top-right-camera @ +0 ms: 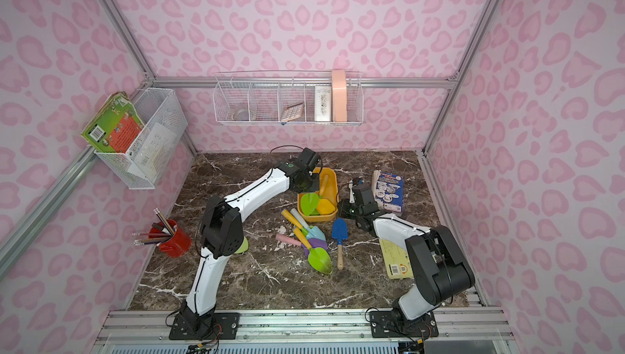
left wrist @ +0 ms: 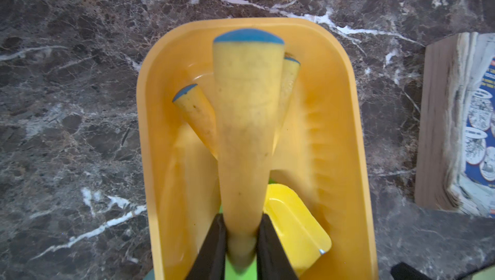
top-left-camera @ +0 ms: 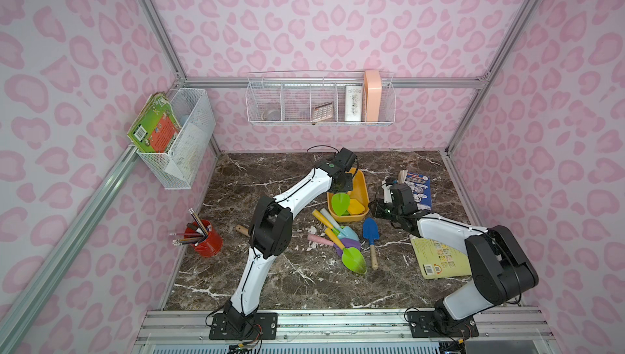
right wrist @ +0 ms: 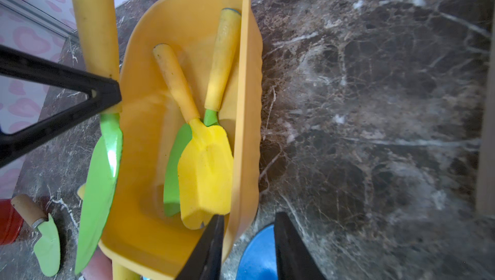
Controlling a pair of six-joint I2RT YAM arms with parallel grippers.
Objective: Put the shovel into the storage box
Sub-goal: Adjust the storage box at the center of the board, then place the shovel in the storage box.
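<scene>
writing: the print on the blue-covered paperback (top-left-camera: 421, 190) out beyond the right jaws is too small to read. barcodes show on the yellow booklet (top-left-camera: 436, 261) and on the green book (top-left-camera: 152, 129) in a white mesh wall basket; the digits are not legible.

left gripper (left wrist: 241, 238): jaws clamped tight on the neck of the green-bladed toy shovel (left wrist: 246, 131), just where its yellow, blue-capped handle meets the blade. the shovel hangs in the air over the yellow-orange shallow plastic storage box (left wrist: 150, 158), not resting in it. its long axis runs along the box's length. the capped end points out past the fingertips to the far end, and the blade sits back under the wrist at the near end.

below these jaws, in the box: a yellow-bladed plastic shovel (right wrist: 206, 171) lies across a second green-bladed shovel (right wrist: 171, 174), handles pointing the same way as the held one.

right gripper (right wrist: 249, 215): jaws part open, just outside the box's right wall, by the near corner. both fingers are outside, with tabletop showing between them. nothing is held.

view differences: both wrist views show the grip point. the right wrist view shows a whole pale-green wooden-handled trowel (right wrist: 45, 238), mostly hidden by the left arm in both top views. only the top views show the loose heap of pastel shovels (top-left-camera: 338, 237) on the dark marble tabletop (top-left-camera: 287, 284).
</scene>
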